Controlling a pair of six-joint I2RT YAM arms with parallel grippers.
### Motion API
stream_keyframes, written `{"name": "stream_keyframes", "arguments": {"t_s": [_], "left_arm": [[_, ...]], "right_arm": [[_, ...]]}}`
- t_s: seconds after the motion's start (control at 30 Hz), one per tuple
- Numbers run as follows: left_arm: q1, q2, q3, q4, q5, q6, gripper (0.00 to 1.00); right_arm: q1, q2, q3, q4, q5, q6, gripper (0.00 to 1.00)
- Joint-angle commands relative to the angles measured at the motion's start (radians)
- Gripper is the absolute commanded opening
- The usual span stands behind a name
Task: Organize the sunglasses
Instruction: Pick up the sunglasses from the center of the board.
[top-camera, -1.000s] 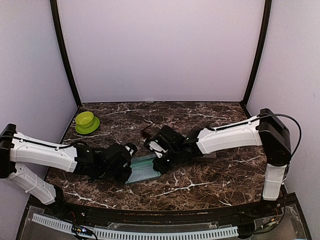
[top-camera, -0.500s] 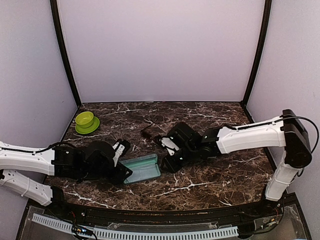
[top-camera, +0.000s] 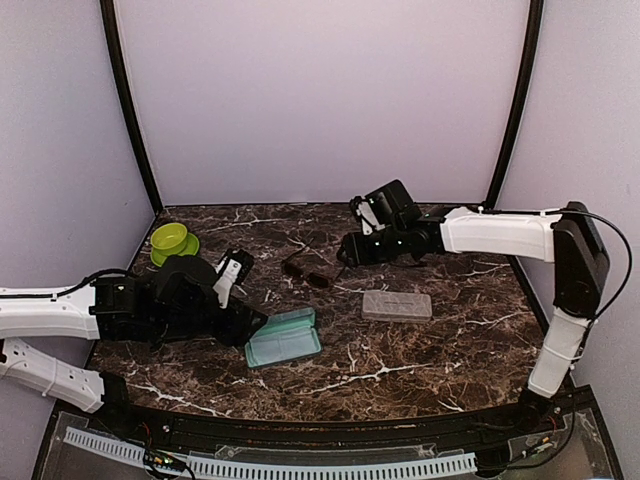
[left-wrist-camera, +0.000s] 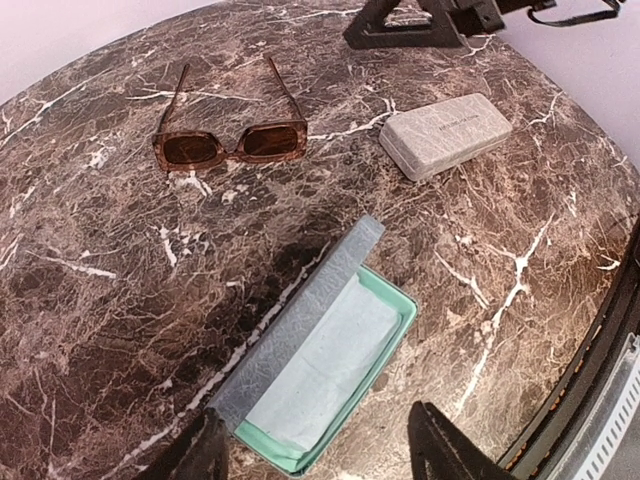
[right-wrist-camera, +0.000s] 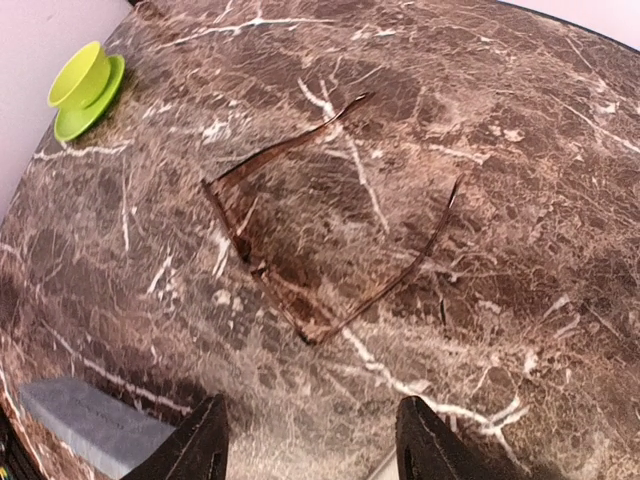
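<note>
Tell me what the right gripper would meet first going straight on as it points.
Probably the brown sunglasses, lying unfolded on the marble table right ahead of its open jaws, though depth is unclear.

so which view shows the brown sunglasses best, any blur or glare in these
Left wrist view: sharp, no glare, and the sunglasses stand out clearly with both lenses readable. Right wrist view: somewhat motion-blurred, and their thin dark frame nearly melts into the marble table. Top view: evenly lit with soft shadows, but they show small there.
</note>
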Motion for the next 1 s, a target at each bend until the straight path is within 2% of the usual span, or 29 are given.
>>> {"name": "stream_keyframes", "arguments": {"t_s": [0.0, 0.2, 0.33, 0.97], "left_arm": [[0.008, 0.016, 0.027, 0.022, -0.008, 0.032, 0.64], [0.010, 0.021, 0.025, 0.053, 0.011, 0.049, 0.64], [0.011, 0.022, 0.022, 0.064, 0.018, 0.059, 0.64], [0.011, 0.036, -0.015, 0.113, 0.047, 0.055, 0.64]], "right_arm": [[-0.052, 0.123, 0.136, 0.014, 0.009, 0.055, 0.58], [-0.094, 0.323, 0.347, -0.066, 0.007, 0.079, 0.59], [-0.094, 0.414, 0.431, -0.123, 0.025, 0.082, 0.57], [-0.056, 0.466, 0.373, -0.100, 0.036, 0.114, 0.52]]}}
